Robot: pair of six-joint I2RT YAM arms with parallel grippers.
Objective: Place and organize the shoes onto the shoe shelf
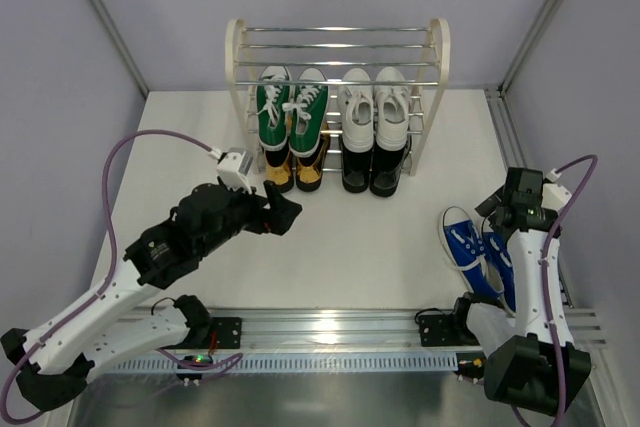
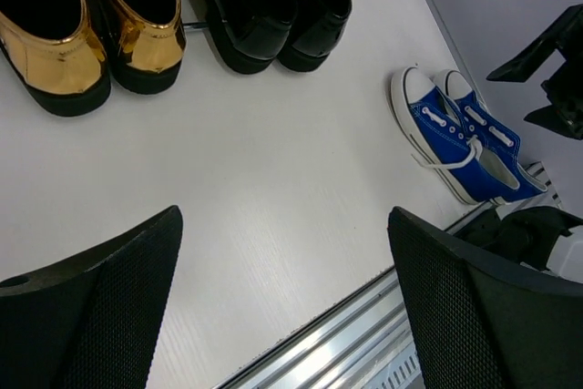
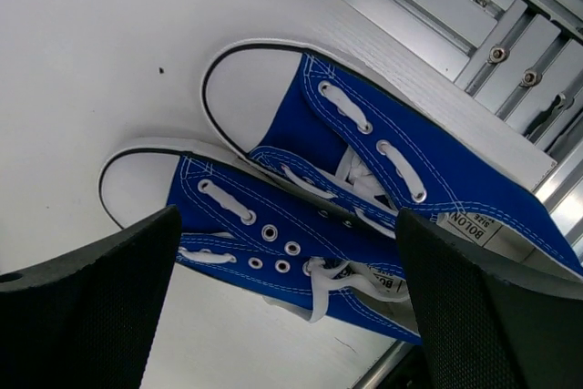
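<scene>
The shoe shelf (image 1: pixel 238 67) stands at the back. Green sneakers (image 1: pixel 291 107) and white sneakers (image 1: pixel 374 102) lie on a middle tier. Gold loafers (image 1: pixel 295 169) and black dress shoes (image 1: pixel 374 169) sit at the bottom; the loafers (image 2: pixel 82 43) and dress shoes (image 2: pixel 273 15) also show in the left wrist view. The blue sneakers (image 1: pixel 478 252) lie side by side on the table at the right, toes toward the shelf. My right gripper (image 1: pixel 508 209) is open just above them, its jaws either side of the blue pair (image 3: pixel 355 189). My left gripper (image 1: pixel 283 213) is open and empty, in front of the loafers.
A metal rail (image 1: pixel 330 327) runs along the near table edge, close to the blue sneakers' heels. Grey walls enclose the white table (image 1: pixel 360 247). The shelf's top tier (image 1: pixel 340 37) holds nothing.
</scene>
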